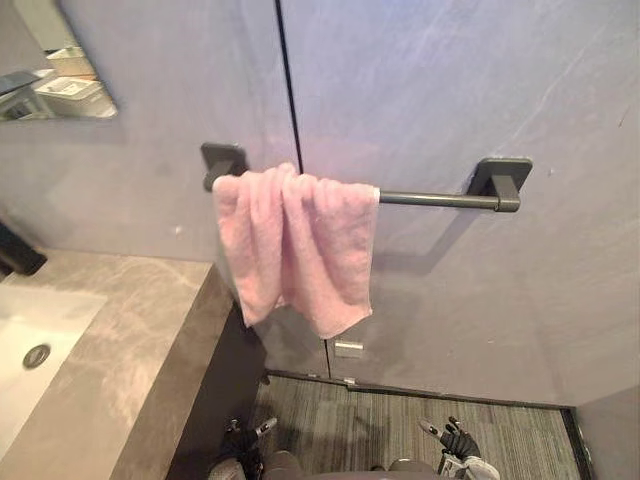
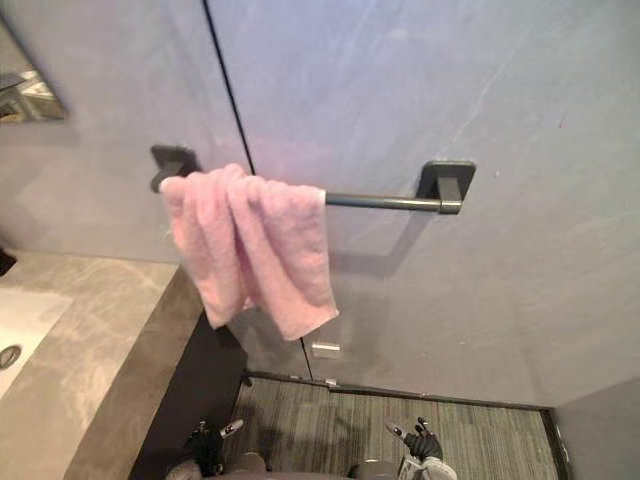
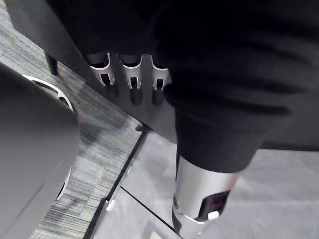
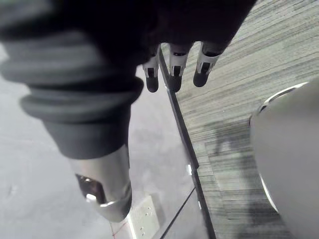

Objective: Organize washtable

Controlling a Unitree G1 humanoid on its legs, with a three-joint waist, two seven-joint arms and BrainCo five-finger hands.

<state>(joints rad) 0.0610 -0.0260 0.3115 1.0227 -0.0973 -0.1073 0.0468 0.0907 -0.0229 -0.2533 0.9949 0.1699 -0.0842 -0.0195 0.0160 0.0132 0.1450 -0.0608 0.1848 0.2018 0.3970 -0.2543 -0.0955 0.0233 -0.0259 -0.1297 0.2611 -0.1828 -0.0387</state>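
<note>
Both left hand [image 1: 240,448] and right hand [image 1: 458,440] are held open, empty; the pink towel [image 1: 295,245] could be dragged off its rail [image 1: 440,199] by a one-sided tug.

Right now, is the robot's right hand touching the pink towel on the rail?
Apart. The left eye view shows the right hand low by the floor, well below the pink towel draped over the rail.

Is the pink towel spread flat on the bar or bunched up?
Bunched. The pink towel hangs in loose folds over the left end of the towel bar, its lower edge uneven.
</note>
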